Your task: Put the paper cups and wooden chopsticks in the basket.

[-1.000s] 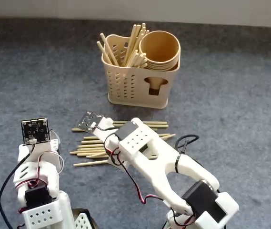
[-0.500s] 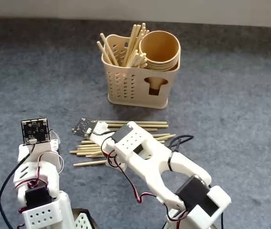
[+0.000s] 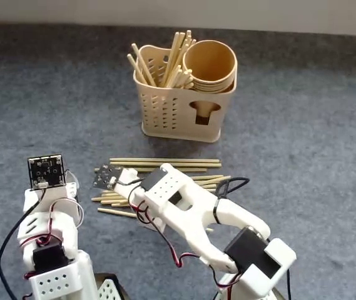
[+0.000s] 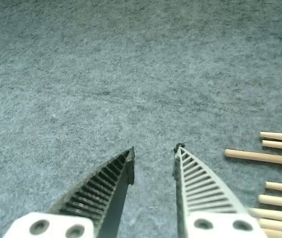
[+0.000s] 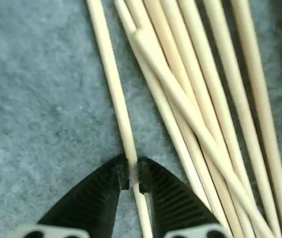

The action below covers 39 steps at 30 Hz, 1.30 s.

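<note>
Upright at the rear: beige perforated plastic basket point(image 3: 165, 115), nested tan paper cups point(image 3: 210, 62) in one compartment, bundled wooden chopsticks point(image 3: 176, 53) in the other. Loose pale chopsticks point(image 3: 165, 164) lie on the grey carpeted bench point(image 3: 303, 156). Right gripper point(image 5: 130, 174): jaws pinching a single pale chopstick point(image 5: 112, 84). Left gripper point(image 4: 154, 156): jaws narrowly apart, empty.

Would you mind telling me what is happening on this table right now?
The right gripper has its jaws shut on a single chopstick at the edge of the loose pile on the grey table. The left gripper hangs over the table beside the pile, jaws open. The basket already holds paper cups and several chopsticks.
</note>
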Available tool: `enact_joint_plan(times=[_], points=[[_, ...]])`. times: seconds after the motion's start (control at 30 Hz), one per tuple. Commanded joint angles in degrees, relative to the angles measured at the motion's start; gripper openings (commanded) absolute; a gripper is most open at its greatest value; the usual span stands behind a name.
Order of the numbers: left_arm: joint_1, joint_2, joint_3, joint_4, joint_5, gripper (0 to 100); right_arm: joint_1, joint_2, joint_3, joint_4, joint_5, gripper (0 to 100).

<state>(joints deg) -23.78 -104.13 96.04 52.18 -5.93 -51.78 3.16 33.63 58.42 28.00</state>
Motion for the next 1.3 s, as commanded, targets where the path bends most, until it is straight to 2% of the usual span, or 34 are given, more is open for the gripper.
enact_joint_plan(times=[0.0,0.17,0.33,0.53,0.7,0.97,1.27], points=[[0.1,-0.7,1.1,0.1,0.3,14,-0.1,-0.3,0.0,3.9,0.6,0.5],[0.1,-0.7,1.1,0.1,0.3,14,2.2,-2.2,-2.8,8.0,0.6,0.5],[0.1,-0.7,1.1,0.1,0.3,14,2.7,-12.6,-3.1,12.6,0.6,0.5],[0.1,-0.7,1.1,0.1,0.3,14,2.7,-25.1,2.2,12.7,0.6,0.5],[2.0,-0.7,1.1,0.1,0.3,14,6.1,-32.3,2.7,10.2,-0.2,0.5],[2.2,-0.7,1.1,0.1,0.3,14,12.8,-40.8,2.9,1.5,-15.9,0.5],[2.2,-0.7,1.1,0.1,0.3,14,12.7,-48.0,2.8,1.0,-23.8,0.9]])
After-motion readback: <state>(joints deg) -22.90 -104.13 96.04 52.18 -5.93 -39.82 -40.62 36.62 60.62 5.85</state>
